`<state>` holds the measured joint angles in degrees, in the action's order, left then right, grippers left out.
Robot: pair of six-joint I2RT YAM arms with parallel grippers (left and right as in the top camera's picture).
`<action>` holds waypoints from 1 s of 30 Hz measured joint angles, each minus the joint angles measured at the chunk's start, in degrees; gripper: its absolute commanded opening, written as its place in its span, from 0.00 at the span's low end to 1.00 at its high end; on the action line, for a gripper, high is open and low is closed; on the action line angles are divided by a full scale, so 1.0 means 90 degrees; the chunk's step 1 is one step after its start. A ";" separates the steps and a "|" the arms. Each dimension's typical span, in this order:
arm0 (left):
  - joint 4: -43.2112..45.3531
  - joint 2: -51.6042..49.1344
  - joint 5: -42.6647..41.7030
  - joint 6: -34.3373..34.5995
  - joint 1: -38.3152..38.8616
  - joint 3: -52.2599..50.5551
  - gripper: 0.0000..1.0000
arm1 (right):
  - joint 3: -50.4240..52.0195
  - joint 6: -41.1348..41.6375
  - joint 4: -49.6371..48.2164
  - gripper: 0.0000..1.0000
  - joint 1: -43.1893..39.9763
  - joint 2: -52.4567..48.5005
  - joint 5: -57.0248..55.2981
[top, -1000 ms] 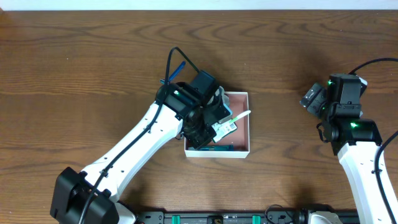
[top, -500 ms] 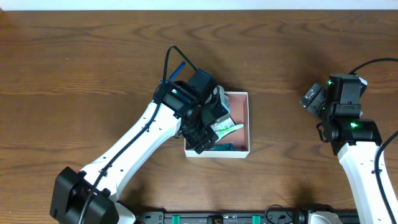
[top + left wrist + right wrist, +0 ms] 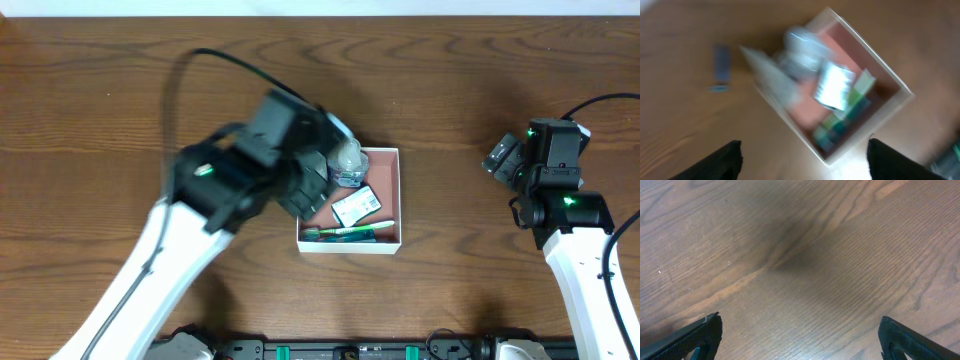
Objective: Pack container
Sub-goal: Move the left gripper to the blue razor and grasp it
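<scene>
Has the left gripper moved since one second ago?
Yes. The left gripper has lifted out of the container and is now above its left part in the overhead view.

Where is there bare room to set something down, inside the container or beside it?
Inside the container, only the floor by the right wall, beyond the packet, is bare; the clear bottle, packet and long green item crowd the rest. Wide bare table lies between the container and the right arm.

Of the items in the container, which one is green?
The long thin item lying along the container's near wall; the flat packet is white, and the rounded item at the middle of the far wall is clear.
</scene>
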<state>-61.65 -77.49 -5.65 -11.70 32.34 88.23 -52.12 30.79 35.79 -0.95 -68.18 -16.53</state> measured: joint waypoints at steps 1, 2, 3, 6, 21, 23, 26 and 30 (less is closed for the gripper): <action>0.0165 0.0090 0.0141 0.0129 -0.0189 0.0010 0.93 | 0.0000 0.0000 -0.0002 0.99 0.0000 0.0000 0.0000; 0.0350 0.0158 0.0272 0.0238 -0.0454 0.0022 0.94 | 0.0000 0.0000 0.0000 0.99 0.0000 0.0000 0.0000; 0.0597 0.0172 0.0376 0.0342 -0.0784 0.0029 0.95 | 0.0000 0.0000 0.0000 0.99 0.0000 0.0000 0.0000; 0.1129 0.0022 0.0488 0.0498 -0.1511 0.0041 0.99 | 0.0000 0.0000 0.0002 0.99 0.0000 -0.0002 0.0000; 0.2946 -0.2438 0.0007 0.0488 -0.2582 0.0044 0.98 | 0.0000 0.0000 -0.0002 0.99 0.0000 -0.0002 0.0000; 0.3014 -0.2735 0.0002 0.0469 -0.2582 0.0044 0.98 | 0.0000 0.0000 0.0000 0.99 0.0000 -0.0002 0.0000; 0.3121 -0.3138 0.0002 0.0452 -0.2582 0.0044 0.98 | 0.0000 0.0000 0.0000 0.99 0.0000 -0.0002 0.0000; 0.3393 -0.3626 0.0002 0.0410 -0.2582 0.0044 0.98 | 0.0000 0.0000 -0.0002 0.99 0.0000 -0.0002 0.0000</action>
<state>-31.11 -110.13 -5.63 -8.01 9.10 88.62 -52.12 30.79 35.77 -0.95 -68.20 -16.53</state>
